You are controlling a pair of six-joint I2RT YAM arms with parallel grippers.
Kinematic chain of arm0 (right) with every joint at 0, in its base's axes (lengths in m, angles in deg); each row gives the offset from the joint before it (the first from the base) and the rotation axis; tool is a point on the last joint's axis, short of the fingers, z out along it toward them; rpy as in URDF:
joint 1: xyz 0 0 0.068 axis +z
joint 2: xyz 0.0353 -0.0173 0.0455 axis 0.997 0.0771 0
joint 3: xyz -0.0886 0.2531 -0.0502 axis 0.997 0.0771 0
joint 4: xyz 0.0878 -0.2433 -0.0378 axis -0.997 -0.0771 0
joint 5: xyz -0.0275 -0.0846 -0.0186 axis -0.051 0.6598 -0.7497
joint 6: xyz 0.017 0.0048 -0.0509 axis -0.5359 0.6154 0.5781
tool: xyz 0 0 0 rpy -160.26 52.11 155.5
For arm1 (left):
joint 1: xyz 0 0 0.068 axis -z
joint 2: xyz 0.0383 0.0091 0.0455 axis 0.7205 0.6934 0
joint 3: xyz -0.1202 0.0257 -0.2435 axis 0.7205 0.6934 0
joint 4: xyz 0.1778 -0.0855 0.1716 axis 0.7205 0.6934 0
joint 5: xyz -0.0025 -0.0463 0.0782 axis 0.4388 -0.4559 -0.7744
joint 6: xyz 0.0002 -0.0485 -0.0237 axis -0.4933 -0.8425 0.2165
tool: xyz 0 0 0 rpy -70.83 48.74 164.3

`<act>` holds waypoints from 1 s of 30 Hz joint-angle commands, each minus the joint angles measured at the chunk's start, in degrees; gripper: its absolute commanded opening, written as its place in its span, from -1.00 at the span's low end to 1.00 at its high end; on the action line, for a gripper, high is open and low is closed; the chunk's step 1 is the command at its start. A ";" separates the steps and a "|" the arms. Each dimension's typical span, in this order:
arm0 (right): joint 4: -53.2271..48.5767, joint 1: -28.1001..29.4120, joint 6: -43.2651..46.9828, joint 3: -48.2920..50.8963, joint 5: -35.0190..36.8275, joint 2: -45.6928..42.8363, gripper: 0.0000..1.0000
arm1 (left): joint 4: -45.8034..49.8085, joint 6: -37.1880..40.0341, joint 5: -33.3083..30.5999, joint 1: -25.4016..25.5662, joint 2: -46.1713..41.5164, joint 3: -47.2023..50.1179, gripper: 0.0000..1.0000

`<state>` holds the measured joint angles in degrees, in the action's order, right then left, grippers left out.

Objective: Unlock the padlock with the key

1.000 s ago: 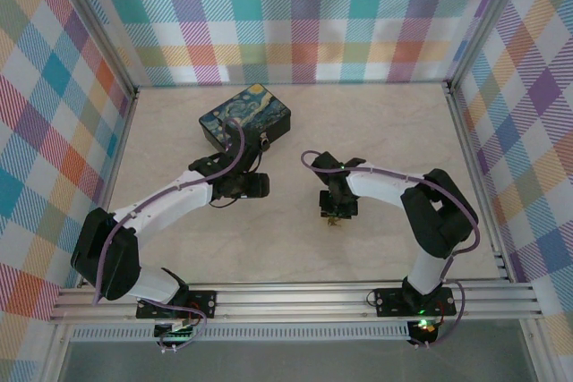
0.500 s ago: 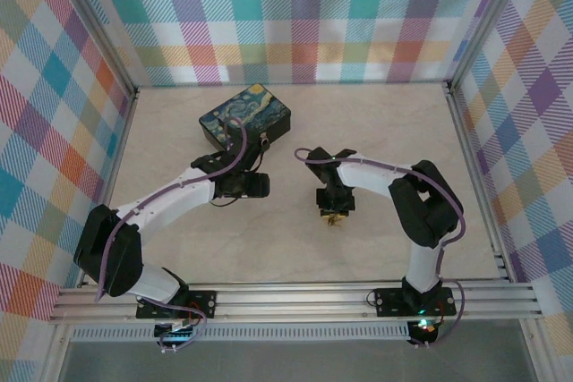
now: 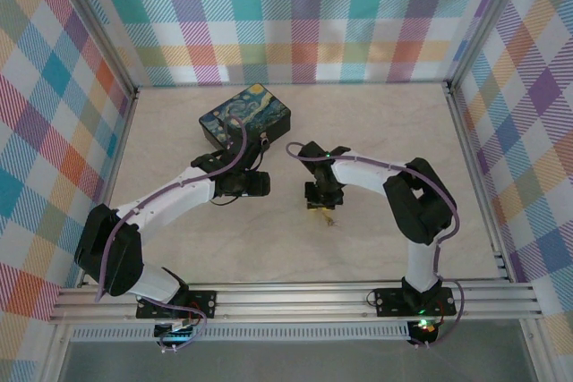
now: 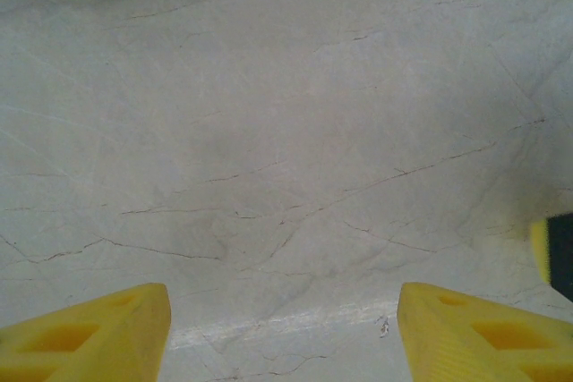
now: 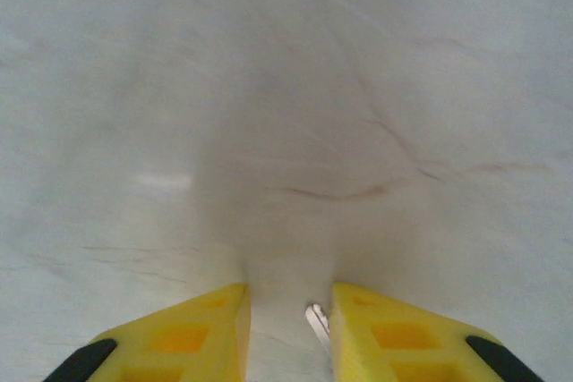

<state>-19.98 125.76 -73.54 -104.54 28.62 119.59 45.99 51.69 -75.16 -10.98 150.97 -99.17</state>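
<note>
**A:** ok so what have we got on the worktop (image 3: 394, 131)?

**B:** we've got the box (image 3: 244, 114) at the back-left, with the padlock (image 3: 266, 141) hanging from its near-right edge. Our left pincer (image 4: 285, 301) sits in front of both, over bare worktop.

**A:** and the key?

**B:** we see the key (image 5: 315, 320) between the fingers of the right pincer (image 5: 288, 300), up against one of them. That pincer's to the right of the left one, mid-worktop, nearer us than the padlock.

Silver key (image 5: 315, 321) within yellow end effector (image 5: 288, 309)
</note>
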 commanded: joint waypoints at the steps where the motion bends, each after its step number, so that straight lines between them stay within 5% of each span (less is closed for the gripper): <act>1: 7.32 0.86 1.54 -1.16 -3.15 -0.45 -0.40 | 0.31 0.01 -0.23 -0.39 -0.33 -0.17 0.36; 21: 2.02 -0.79 8.93 10.53 2.58 -10.89 -0.16 | 2.21 -1.15 -0.61 -0.75 -3.96 2.36 0.36; 30: 3.10 -1.13 11.40 11.51 1.77 -8.44 -0.23 | 5.39 -2.22 -0.58 -0.58 -9.50 4.38 0.35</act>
<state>-16.75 124.91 -63.83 -93.31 30.19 110.00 48.05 49.94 -75.18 -11.36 142.91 -95.41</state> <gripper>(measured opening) 0.389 0.675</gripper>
